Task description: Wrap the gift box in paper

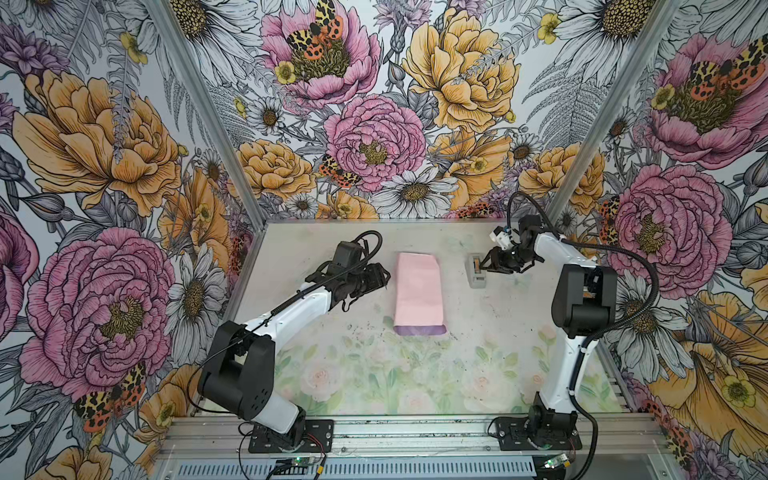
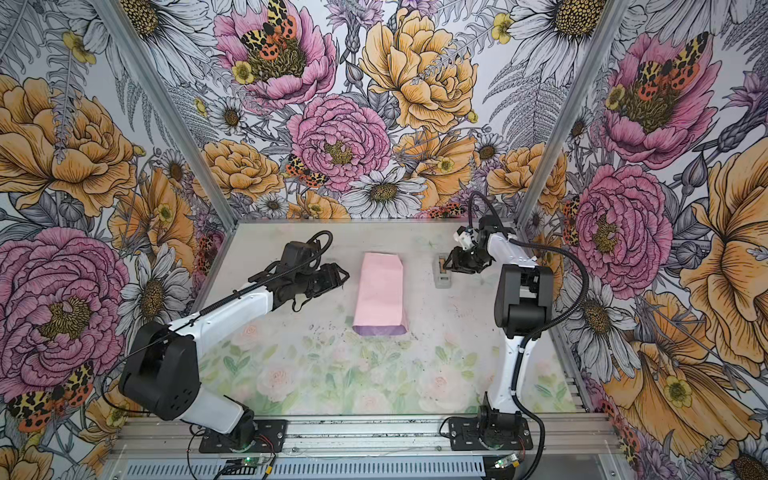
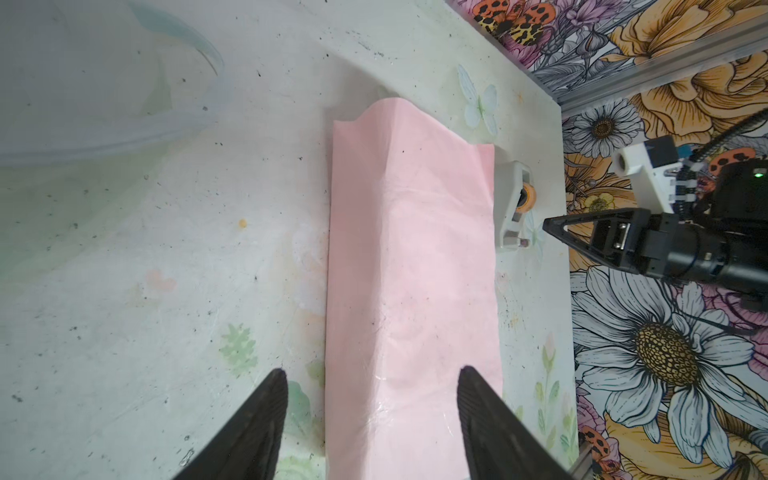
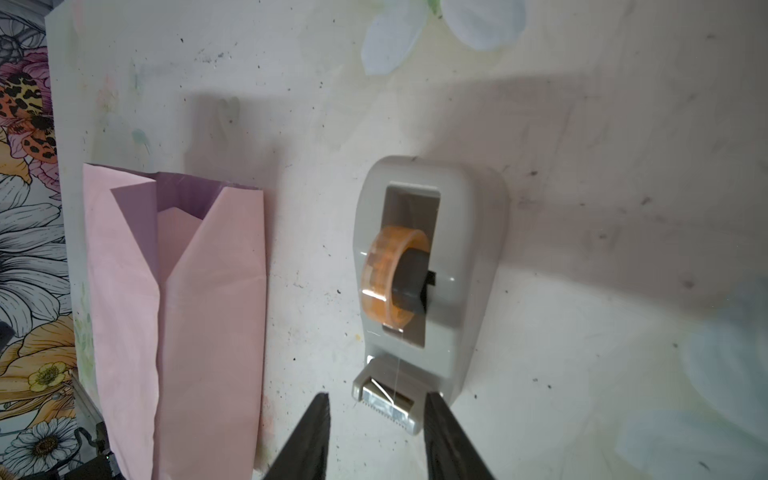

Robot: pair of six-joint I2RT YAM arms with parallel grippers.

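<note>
— Flowered wallpaper (image 1: 374, 124) on three sides, big peonies and daisies. Below it, a pale, scuffed tabletop (image 1: 478, 353) with a faded floral print. What lies on it?

— Mid-table, one long folded wrap of thin creased paper (image 1: 417, 291), pale pink face out. It lies flat, long axis running away from the arm bases. A lilac strip (image 1: 419, 330) shows at its near end. In the right wrist view the far end gapes, lilac inside.

— And the gift box?

— No dark box in sight. Whether it sits inside the wrap, cannot tell.

— Left gripper (image 1: 384, 277)?

— Black, held above the table just beside the paper's left edge. Left wrist view: jaws spread, one finger (image 3: 257, 424) over bare table, the other over the pink. Nothing between them.

— Right gripper (image 1: 483, 266)?

— At the small grey plastic tape dispenser (image 1: 476, 279), which stands right of the paper, apart from it. Jaws parted, one finger either side of the serrated cutter (image 4: 386, 405), a gap showing at each; no grip. Orange-tinted tape roll (image 4: 386, 274) sits in its cradle, a clear strip running down to the cutter.
</note>
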